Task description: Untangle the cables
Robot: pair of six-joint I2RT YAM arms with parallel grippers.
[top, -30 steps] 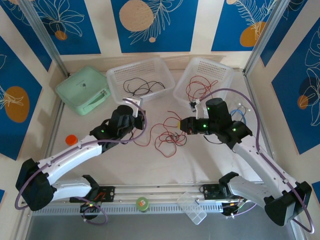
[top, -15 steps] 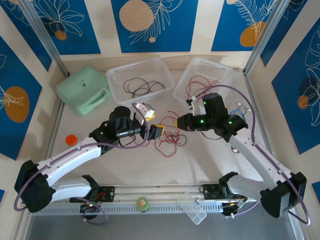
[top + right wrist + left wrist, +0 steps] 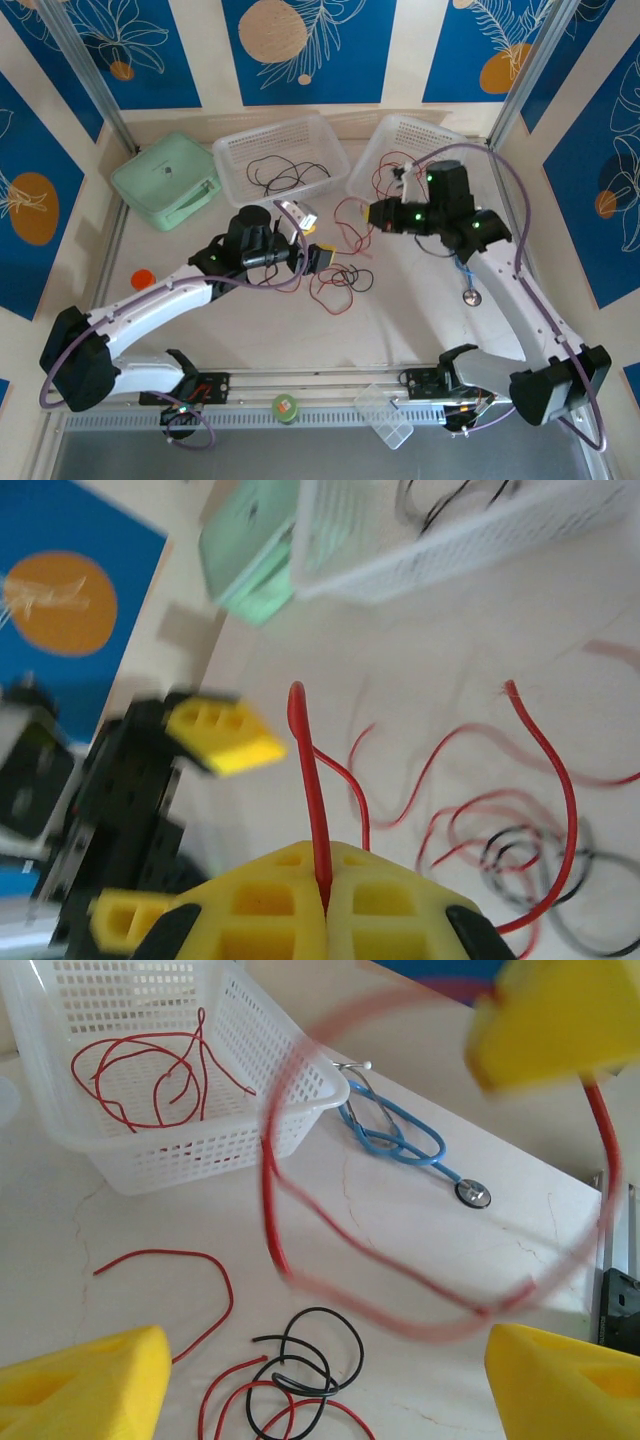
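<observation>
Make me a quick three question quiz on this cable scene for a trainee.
1. True or false: the right arm's fingers are shut on a red cable.
2. What colour are the cables in the left basket? A red, B black, C blue.
3. Fill in: the left arm's fingers stand ____.
Key: 1 true; 2 B; 3 open.

We take this for a robotics lab cell. Aluminium posts point(image 3: 85, 75) frame blue printed panels point(image 3: 300, 50) (leaf patterns), and robot arms point(image 3: 150, 305) stand on a metal rail point(image 3: 330, 384).
</observation>
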